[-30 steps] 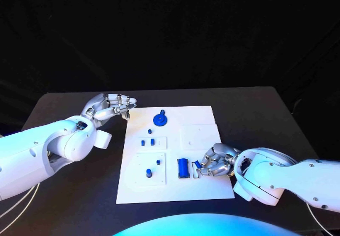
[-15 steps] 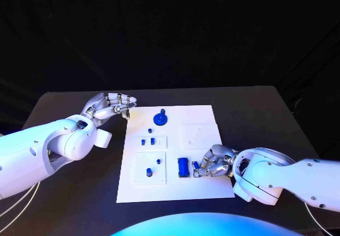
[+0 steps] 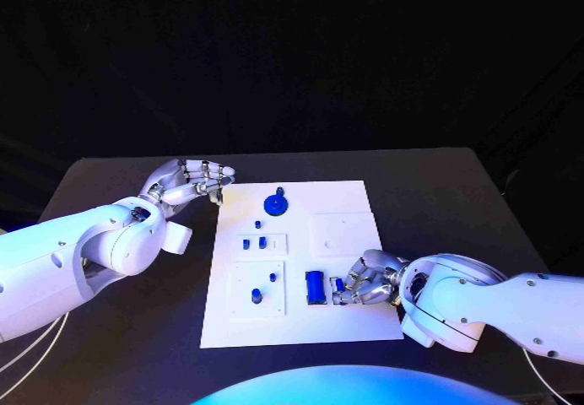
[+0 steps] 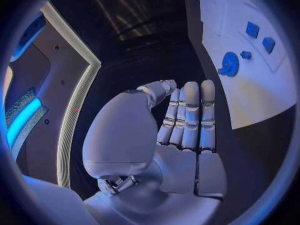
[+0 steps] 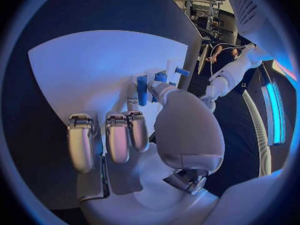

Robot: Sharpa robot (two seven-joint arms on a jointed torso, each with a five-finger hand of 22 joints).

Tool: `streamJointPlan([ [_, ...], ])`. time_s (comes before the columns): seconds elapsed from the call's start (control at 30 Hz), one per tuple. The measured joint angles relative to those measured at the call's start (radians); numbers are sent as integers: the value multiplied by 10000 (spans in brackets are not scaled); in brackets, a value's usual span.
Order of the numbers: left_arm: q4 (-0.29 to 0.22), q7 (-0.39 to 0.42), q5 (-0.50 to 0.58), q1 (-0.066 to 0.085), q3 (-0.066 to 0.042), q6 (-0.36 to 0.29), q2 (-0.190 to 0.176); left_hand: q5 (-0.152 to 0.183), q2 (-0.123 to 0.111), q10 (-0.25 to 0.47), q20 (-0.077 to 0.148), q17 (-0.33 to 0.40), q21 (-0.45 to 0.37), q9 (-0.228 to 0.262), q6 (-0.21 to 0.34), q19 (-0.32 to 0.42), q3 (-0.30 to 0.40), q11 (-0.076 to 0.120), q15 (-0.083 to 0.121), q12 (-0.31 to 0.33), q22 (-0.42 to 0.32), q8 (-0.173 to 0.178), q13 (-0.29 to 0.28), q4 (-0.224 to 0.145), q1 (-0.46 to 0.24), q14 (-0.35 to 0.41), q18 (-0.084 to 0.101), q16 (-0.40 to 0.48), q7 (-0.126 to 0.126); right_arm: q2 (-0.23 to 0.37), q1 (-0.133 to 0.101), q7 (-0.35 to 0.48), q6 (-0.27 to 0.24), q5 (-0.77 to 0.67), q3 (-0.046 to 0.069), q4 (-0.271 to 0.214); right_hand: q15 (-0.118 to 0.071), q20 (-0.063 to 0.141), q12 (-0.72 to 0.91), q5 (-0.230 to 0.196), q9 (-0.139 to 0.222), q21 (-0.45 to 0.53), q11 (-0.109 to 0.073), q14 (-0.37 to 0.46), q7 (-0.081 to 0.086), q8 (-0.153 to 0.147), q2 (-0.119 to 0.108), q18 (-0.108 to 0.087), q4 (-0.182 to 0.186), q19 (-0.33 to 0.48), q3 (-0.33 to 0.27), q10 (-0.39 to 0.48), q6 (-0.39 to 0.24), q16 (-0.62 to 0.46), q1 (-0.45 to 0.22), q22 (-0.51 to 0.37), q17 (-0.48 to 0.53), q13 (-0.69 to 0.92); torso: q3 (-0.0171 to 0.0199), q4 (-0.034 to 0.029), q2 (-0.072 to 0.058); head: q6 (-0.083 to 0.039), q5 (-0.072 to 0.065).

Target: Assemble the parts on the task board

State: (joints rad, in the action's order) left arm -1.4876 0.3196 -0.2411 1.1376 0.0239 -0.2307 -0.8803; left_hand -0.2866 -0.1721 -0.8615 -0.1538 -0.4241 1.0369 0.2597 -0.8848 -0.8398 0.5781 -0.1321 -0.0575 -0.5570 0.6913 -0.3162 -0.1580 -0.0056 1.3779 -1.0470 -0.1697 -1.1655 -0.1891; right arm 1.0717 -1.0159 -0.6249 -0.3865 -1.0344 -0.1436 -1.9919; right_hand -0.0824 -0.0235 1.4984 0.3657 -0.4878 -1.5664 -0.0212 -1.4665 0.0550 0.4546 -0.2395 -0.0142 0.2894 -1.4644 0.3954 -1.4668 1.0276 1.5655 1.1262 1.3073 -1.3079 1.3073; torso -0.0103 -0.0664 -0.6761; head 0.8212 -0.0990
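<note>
The white task board [image 3: 347,314] lies mid-table. On it are a blue gear [image 3: 276,204], a small peg [image 3: 258,224], two small blue blocks [image 3: 253,243], two more pegs [image 3: 256,294], and a long blue part [image 3: 314,288]. My right hand [image 3: 369,281] is over the board's near right area, just right of the long part. Its thumb and a finger pinch a small blue part [image 3: 337,283], which lies in its holder at the fingertips [image 5: 142,90]. My left hand [image 3: 190,181] hovers off the board's far left corner, holding nothing, fingers held together [image 4: 187,120].
Two raised white squares [image 3: 341,232] sit on the board, the right one bare. Black table [image 3: 134,337] surrounds the board on all sides. The left forearm [image 3: 85,253] lies along the table's left side.
</note>
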Motion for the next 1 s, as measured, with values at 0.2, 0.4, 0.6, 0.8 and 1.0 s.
streamJointPlan([
  [0.2, -6, -1, 0, 0, 0, 0, -18, 0, 0, 0, 0, 0, 0, 0, 0, 0, 0, 0, 0, -36, 0, 0, -1, 0, 0, 0, 0, 0, 0, -27, 2, 0, -25, -48, 0, 5, 0, 0, 0, -508, 47, 0, 0, 0, 35, -39, 24, 0, 18, 0, -439, 0, 35, 0, -244, 0, 1, 0, -5, -4, 0, -1, 7],
  [0.4, -7, -2, 0, 0, 0, 0, -33, 0, 0, 0, 0, -1, 0, -9, 0, 0, 0, 0, 0, -36, 0, 0, -1, 0, 0, 0, 0, 0, 0, -39, 5, 3, -96, -73, -6, 4, 0, 0, 0, -460, 47, 0, 0, 0, 35, -77, 73, 0, 16, 0, -589, 0, 36, 0, -292, 8, 1, 0, -7, 1, 1, 9, -11],
  [0.6, -7, -3, 0, 0, 0, 0, -33, 0, 0, 0, 0, -1, 0, -9, 0, 0, 0, 0, 0, -36, 0, 0, -1, 0, 0, 0, 0, 0, 0, -35, 5, 19, -186, -86, -7, -3, 0, 0, 0, -460, 58, 0, 0, 0, 35, -77, 108, 0, 15, 0, -729, 0, 36, 0, -397, 8, 2, 0, 0, 2, 2, -12, 20],
  [0.8, -2, -4, 0, 0, 0, 0, -24, 0, 0, 0, 0, -1, 0, -9, 0, 0, 0, 0, 0, -36, 1, 0, -2, 0, 0, 0, 0, 0, 0, 30, 4, 75, -187, -94, -4, -22, 0, 0, 0, -569, 85, 0, 0, 0, 35, -101, 92, 0, -11, 0, -951, 0, 35, 0, -460, 7, 3, 0, 4, 4, 6, -31, 23],
  [1.0, 9, -6, 0, 0, 0, -1, -23, 0, 0, 0, 0, -1, 0, -9, 0, 0, 0, 0, 0, -36, 0, 0, -2, 0, 0, 0, 0, 0, 0, 167, 2, 222, 37, -94, -1, -84, 0, 0, 0, -1459, 94, 0, 0, 0, 35, -186, 150, 0, -13, 0, -1675, 0, 35, 0, 160, 6, 4, 0, 2, 8, 6, -25, 22],
])
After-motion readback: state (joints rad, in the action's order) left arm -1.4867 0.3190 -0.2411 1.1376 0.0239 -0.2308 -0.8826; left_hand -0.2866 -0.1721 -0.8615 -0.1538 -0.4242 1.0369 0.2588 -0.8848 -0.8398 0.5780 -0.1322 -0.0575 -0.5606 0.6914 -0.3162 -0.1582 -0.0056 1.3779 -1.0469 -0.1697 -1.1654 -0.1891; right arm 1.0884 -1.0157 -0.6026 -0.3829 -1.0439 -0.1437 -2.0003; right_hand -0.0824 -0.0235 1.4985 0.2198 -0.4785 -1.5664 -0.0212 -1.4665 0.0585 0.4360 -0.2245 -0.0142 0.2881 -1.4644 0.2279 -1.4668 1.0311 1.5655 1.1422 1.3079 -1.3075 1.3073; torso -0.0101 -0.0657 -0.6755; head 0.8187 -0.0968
